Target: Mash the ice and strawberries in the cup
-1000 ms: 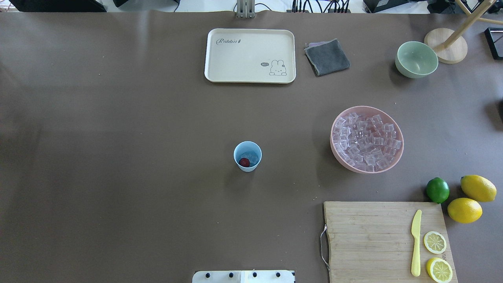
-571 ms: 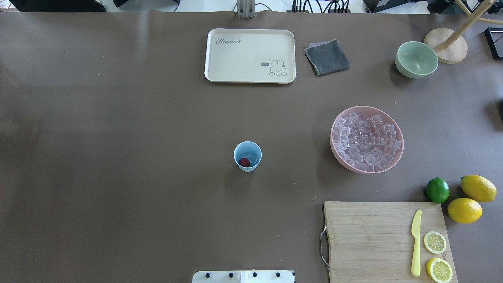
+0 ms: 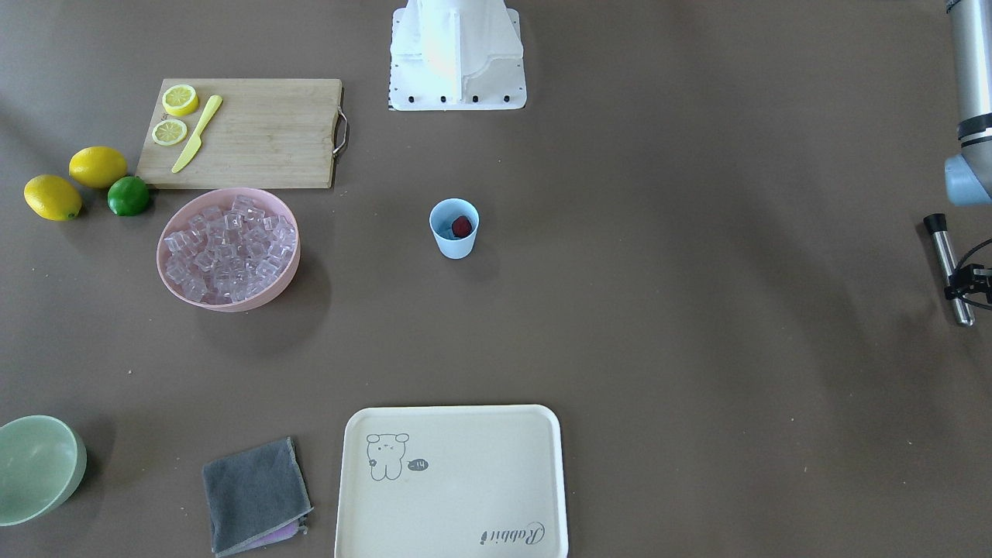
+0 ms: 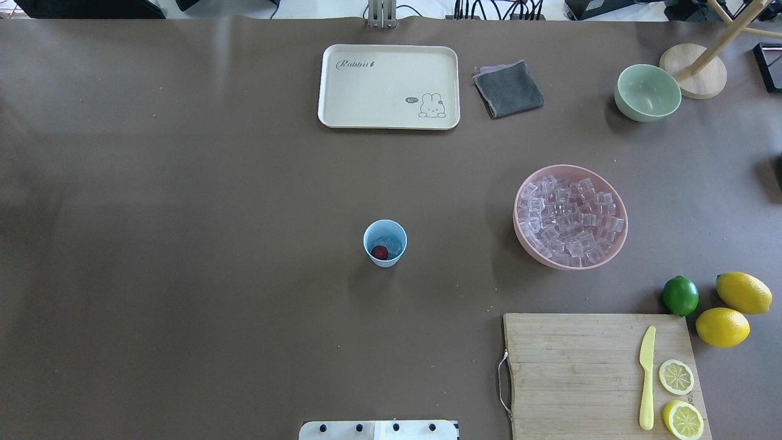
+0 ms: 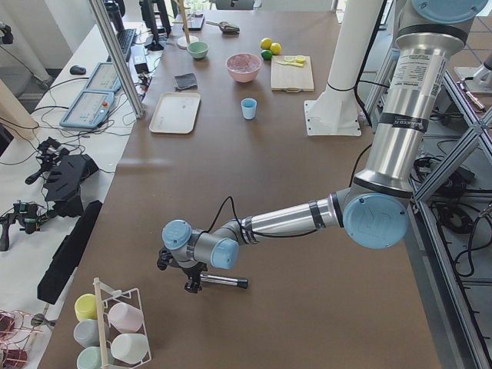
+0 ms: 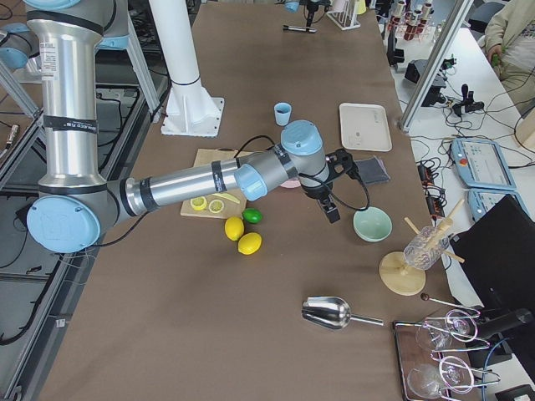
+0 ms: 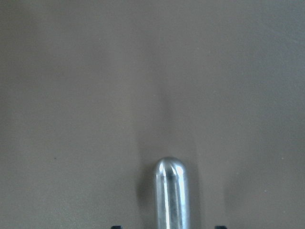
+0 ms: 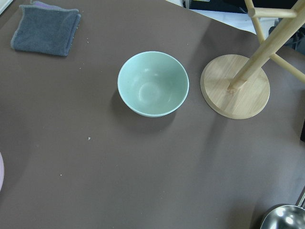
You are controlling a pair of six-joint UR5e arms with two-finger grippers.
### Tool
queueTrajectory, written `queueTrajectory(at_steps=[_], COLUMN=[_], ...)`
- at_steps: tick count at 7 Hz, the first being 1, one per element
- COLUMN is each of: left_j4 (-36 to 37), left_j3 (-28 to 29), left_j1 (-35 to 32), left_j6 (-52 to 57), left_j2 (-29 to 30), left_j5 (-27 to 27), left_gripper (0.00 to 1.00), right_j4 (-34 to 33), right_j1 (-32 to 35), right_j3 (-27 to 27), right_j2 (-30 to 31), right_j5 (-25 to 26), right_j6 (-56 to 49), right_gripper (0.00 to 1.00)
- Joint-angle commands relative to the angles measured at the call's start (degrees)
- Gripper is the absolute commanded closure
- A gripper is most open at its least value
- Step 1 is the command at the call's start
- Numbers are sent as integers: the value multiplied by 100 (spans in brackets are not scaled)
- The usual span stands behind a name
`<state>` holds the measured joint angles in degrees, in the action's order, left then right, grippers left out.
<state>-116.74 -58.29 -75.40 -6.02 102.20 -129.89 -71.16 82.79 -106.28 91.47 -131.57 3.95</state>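
Cup point(image 4: 385, 243) upright at the middle of the table point(image 4: 183, 244), well apart from everything else. One red strawberry point(image 4: 379, 252) lies inside it on the side nearer the robot, touching a little clear ice point(image 4: 392, 243). The main heap of cubes sits in the pink bowl point(image 3: 232, 305) off to the robot's right. Nothing in the cup looks crushed, so the mashing is judged not yet begun.

The tool is a metal rod point(image 3: 947, 260) with a rounded end, far out at the table's left end. The left gripper point(image 3: 958, 288) is set across it low over the table. The left wrist view shows the rod running up between two dark finger edges (barely in frame), and they have not closed on it. The right gripper point(image 6: 332, 200) hangs near the green bowl point(image 8: 153, 85), seen only from the side, and its opening cannot be told.

The step in hand is judged to be securing the rod and bringing it to the cup.

- **Grip:** take the rod firmly and away from its black end, leaving enough free length to reach the cup's bottom.
- **Entry:** turn the rod vertical before entering, and come down through the centre of the mouth, clear of the rim.
- **Bracing:** the cup is light, narrow-based and unbraced, so a sideways push would likely tip or slide it. Press straight down in short strokes, ideally with the right gripper steadying the wall.
- **Contents:** the strawberry and the slick cubes may squirt aside, so pin them against the bottom.
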Motion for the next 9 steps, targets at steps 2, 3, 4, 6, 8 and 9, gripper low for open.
queueTrajectory(at_steps=[2,3,4,6,8,9], left_j4=[2,2,-15,-33,-260,-253], left_j3=[55,72,81,29,11,-137], left_j1=[139,157,149,149,114,-104], left_j6=[-5,-5,-5,-232,-207,-242], left_j2=[54,63,63,72,19,71], left_j5=[113,113,113,104,148,87], left_gripper=[33,35,59,98,100,100], right_j4=[40,49,162,190,199,199], right_j1=[0,0,9,9,9,9], right_j3=[-15,-33,-24,-24,-15,-7], right_j2=[90,143,196,205,205,205], right_j5=[35,26,35,43,43,43], right_j6=[-9,-9,-9,-9,0,0], right_gripper=[0,0,0,0,0,0])
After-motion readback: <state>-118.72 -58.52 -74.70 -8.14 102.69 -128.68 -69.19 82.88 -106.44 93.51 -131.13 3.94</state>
